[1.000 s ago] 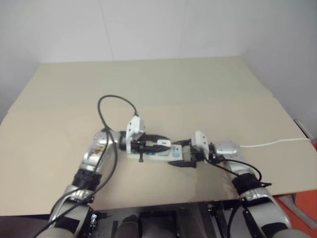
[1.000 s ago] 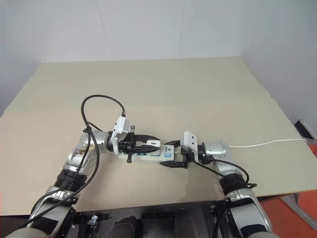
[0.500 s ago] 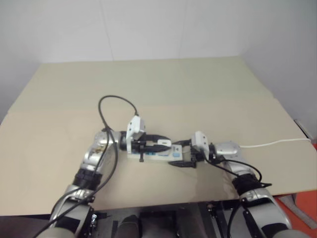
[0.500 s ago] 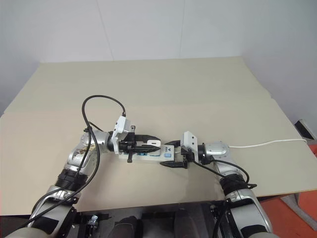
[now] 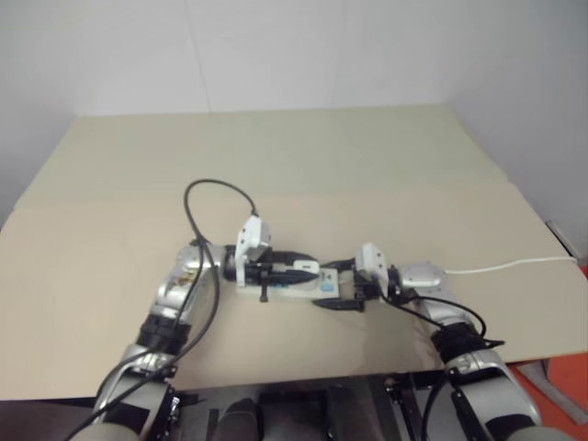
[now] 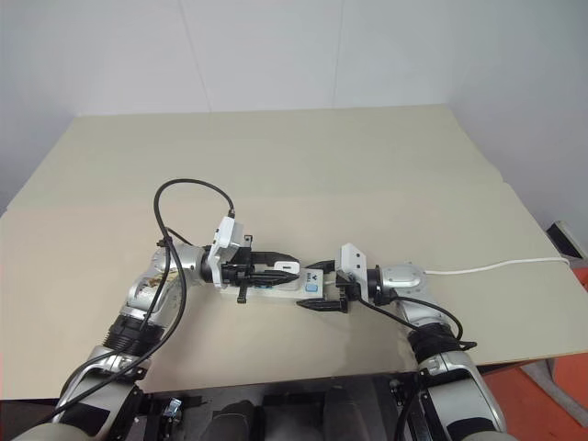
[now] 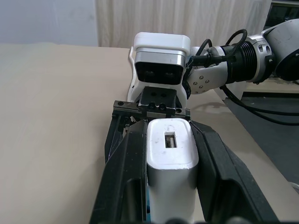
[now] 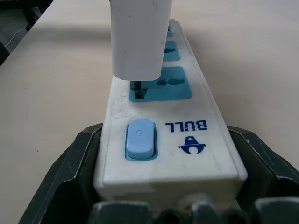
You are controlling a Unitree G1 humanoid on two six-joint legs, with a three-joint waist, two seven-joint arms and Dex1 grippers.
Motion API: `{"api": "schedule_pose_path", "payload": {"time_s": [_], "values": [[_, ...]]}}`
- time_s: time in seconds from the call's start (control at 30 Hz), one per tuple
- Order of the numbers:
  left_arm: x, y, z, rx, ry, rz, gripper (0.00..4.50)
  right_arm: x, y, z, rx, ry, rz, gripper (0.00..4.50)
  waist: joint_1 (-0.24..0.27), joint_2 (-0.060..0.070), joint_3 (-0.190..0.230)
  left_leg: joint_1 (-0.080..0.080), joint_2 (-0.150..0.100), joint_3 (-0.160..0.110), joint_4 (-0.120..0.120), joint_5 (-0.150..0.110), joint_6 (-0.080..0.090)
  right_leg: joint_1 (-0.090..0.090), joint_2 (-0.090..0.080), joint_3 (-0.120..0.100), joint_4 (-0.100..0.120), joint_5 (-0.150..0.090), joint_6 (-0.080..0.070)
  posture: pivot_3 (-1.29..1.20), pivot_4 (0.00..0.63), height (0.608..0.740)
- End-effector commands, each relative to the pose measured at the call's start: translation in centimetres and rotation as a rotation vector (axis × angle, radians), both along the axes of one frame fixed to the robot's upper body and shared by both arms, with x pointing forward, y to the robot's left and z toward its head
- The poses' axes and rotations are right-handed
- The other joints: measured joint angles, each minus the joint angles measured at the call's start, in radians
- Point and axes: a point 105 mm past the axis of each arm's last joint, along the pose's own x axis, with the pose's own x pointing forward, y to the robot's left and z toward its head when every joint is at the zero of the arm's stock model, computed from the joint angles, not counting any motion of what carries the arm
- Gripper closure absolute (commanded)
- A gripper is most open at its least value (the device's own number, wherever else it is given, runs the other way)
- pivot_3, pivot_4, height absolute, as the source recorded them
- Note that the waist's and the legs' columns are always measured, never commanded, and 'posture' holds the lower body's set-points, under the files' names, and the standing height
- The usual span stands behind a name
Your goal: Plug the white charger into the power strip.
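On the beige surface [image 6: 367,175], left pincer [image 7: 170,140] clamped the smooth white charger [image 7: 171,154]; right pincer [image 8: 163,186], spread wide, gripped the power strip [image 8: 161,140] end.

A bare test room: plain beige table [image 6: 367,165] against blank white walls [image 6: 276,55].

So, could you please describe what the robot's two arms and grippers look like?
Both arms are silver-grey metal segments with black joint collars, and loose black cables run along them; one loops high above the left forearm. The left gripper and right gripper each have a white boxy housing with rounded corners and two black fingers. In the left wrist view, the right gripper's housing carries a dark camera window.
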Motion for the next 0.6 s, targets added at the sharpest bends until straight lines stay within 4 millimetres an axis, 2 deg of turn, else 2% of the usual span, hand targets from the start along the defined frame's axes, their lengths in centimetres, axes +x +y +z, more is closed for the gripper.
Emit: {"api": "schedule_pose_path", "payload": {"time_s": [0.03,0.6], "values": [[-0.1,0.1,-0.3,0.017,0.001,-0.003,3.46,-0.7,0.3,-1.5,-0.046,0.044,0.019,1.07,0.000,0.000,0.000,0.000,0.000,0.000,0.000,0.000,0.000,0.000,0.000,0.000,0.000,0.000,0.000,0.00,0.150,0.740],[1.3,0.5,-0.1,0.020,-0.018,0.043,3.46,-0.7,0.4,-1.6,-0.044,0.044,0.017,1.07,-0.001,0.000,0.000,0.000,0.001,0.000,0.000,0.000,0.000,0.000,0.001,0.000,-0.001,0.001,-0.001,0.00,0.150,0.740]]}}
